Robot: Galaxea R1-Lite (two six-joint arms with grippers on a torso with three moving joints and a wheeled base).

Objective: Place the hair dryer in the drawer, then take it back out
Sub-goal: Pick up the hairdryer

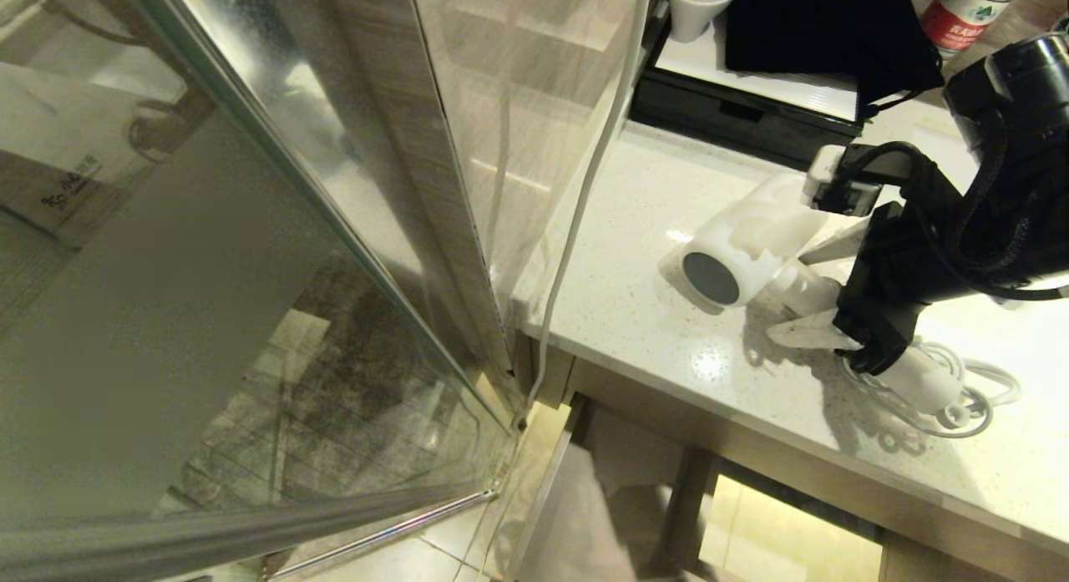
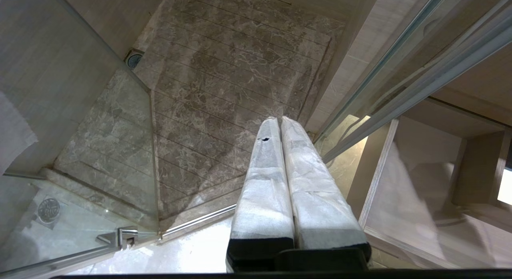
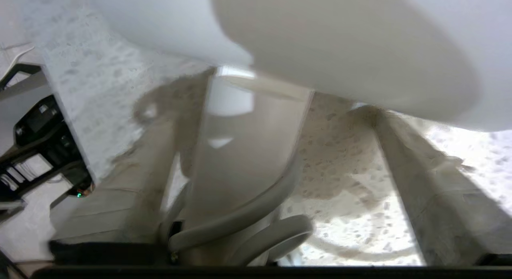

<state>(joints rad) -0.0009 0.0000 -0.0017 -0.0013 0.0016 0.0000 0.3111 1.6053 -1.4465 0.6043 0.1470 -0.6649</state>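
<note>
hair dryer (image 1: 756, 248) lies on the countertop (image 1: 635, 331), handle between the right gripper's (image 1: 814, 291) spread jaws.

The white hair dryer (image 1: 756, 248) is lying on its side on the speckled white desk (image 1: 635, 315), near the front edge. Its round dark grey end is facing the glass wall, and its coiled white cord (image 1: 973, 398) is resting beside the handle.
</note>
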